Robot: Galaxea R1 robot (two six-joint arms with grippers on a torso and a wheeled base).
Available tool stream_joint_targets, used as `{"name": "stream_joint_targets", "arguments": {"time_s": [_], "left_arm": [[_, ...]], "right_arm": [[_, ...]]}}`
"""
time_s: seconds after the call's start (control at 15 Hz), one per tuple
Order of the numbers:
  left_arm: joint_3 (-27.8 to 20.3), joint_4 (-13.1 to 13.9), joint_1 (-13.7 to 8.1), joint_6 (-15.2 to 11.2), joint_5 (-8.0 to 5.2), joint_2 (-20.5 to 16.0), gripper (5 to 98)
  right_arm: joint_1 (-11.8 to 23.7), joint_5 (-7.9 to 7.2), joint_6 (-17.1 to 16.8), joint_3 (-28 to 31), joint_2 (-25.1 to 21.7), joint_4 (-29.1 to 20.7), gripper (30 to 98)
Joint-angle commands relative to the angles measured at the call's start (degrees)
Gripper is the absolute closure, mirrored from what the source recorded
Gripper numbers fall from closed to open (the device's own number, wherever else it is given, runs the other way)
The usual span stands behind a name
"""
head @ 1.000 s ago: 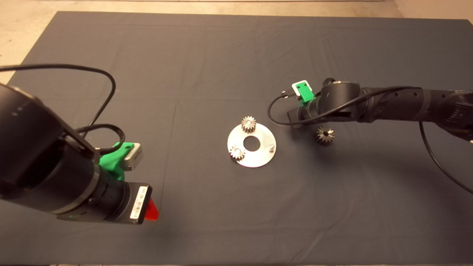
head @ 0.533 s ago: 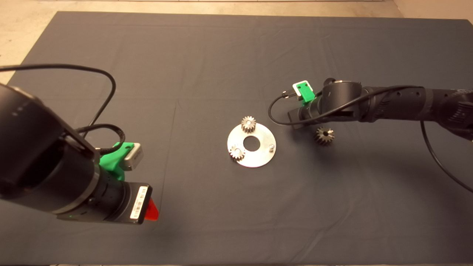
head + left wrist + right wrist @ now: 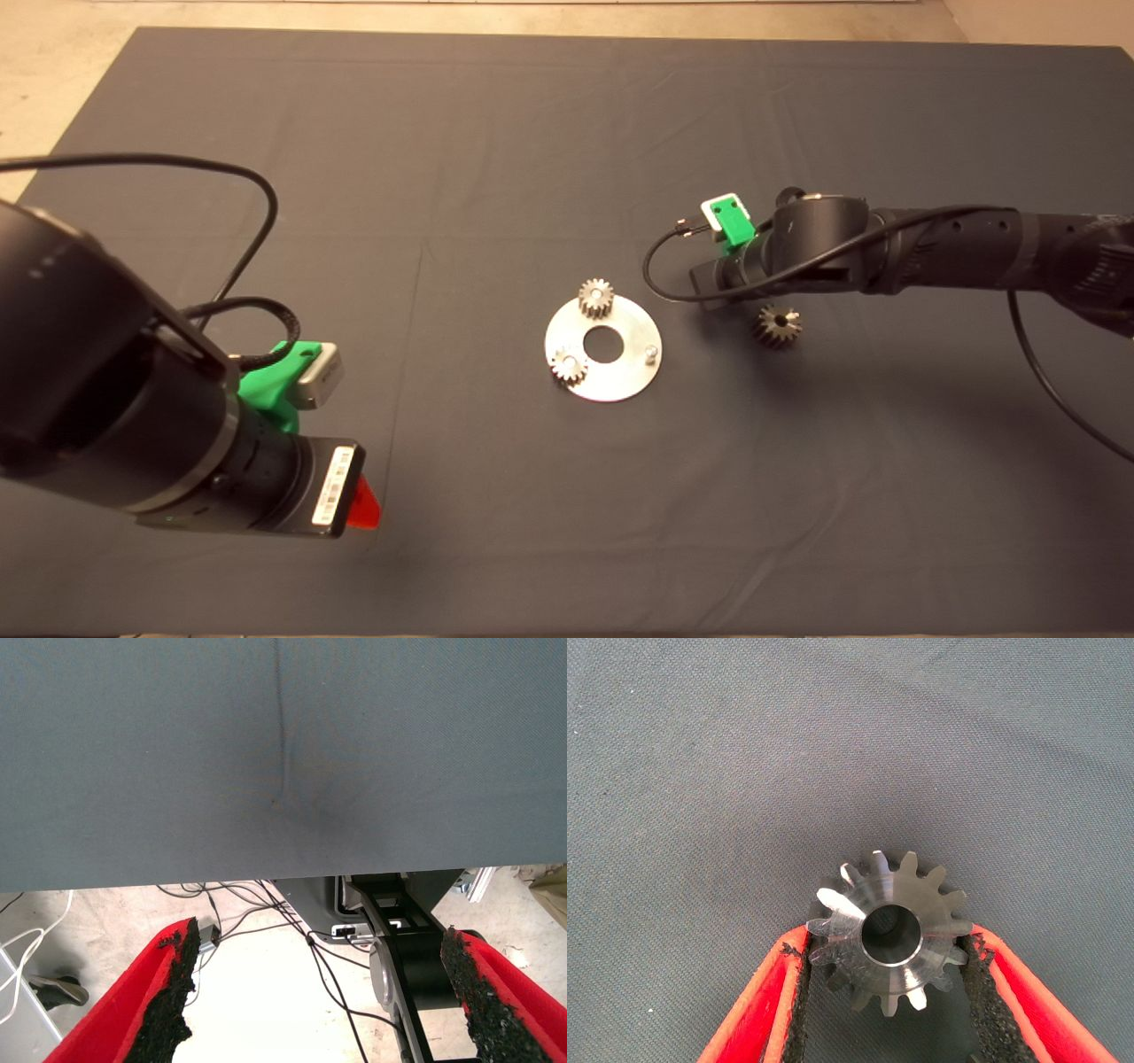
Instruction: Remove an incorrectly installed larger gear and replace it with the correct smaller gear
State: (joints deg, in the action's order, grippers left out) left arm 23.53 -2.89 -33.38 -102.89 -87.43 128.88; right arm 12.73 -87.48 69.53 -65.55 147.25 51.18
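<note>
Well left of the plate, nearest edge of the mat (image 3: 532, 133), left gripper (image 3: 323, 943): parked with jaws released and nothing between them; only the mat's edge and cabled floor are shown in its wrist view, so it is judged to be kept clear of the work.
Plate (image 3: 631, 377): a bright round disc with a central hole, laid flat mid-mat as the seat for the gears.
Near-left rim of the plate, first pinion (image 3: 567, 365): seated on its post.
Right side of the plate, bare pin (image 3: 651, 354): left uncovered; this is judged to be the post kept free for the replacement.
Right of the plate, off it, larger gear (image 3: 778, 326): laid flat on the mat, apart from the plate, so the removal is judged done.
Far rim of the plate, second pinion (image 3: 596, 298): seated on its post.
Just beyond the plate's far-right side, right gripper (image 3: 888, 939): pointed down at the mat, hidden under its arm in the head view; its jaws are closed against the teeth of the smaller gear (image 3: 890, 935) on both sides.
Smaller gear: held flat with its bore facing up, so that it can be lowered over the pin; whether it is lifted off the mat cannot be told.
Step in hand: carrying the smaller gear to the bare pin is judged to be what remains.
</note>
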Motion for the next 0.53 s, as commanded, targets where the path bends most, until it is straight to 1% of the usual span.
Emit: {"name": "stream_joint_targets", "arguments": {"time_s": [0.0, 0.07, 0.13, 0.2, 0.27, 0.47], "left_arm": [[-0.17, 0.69, -0.81, -0.21, -7.57, -0.07, 34.7], [-0.08, 0.60, -0.81, -0.21, -7.57, -0.07, 34.7], [0.00, 0.60, -0.81, -0.28, -7.57, -0.07, 34.7], [0.06, 0.60, -0.81, -0.29, -7.57, 0.02, 34.7], [0.18, 0.60, -0.88, -0.30, -7.57, 0.02, 34.7], [0.18, 0.58, -0.82, -0.30, -7.57, 0.02, 34.7]], "right_arm": [[1.43, -7.52, 0.34, 1.54, -0.73, -1.25, 86.9], [1.61, -7.52, 0.34, 2.21, -1.21, -1.34, 87.4], [2.72, -7.52, 0.43, 3.47, -1.65, -1.84, 87.4], [3.33, -7.52, 0.52, 4.45, -1.79, -3.41, 87.7], [3.99, -7.52, 0.95, 4.66, -2.00, -4.61, 88.3], [5.66, -7.52, 1.33, 5.54, -2.44, -5.91, 90.0]]}}
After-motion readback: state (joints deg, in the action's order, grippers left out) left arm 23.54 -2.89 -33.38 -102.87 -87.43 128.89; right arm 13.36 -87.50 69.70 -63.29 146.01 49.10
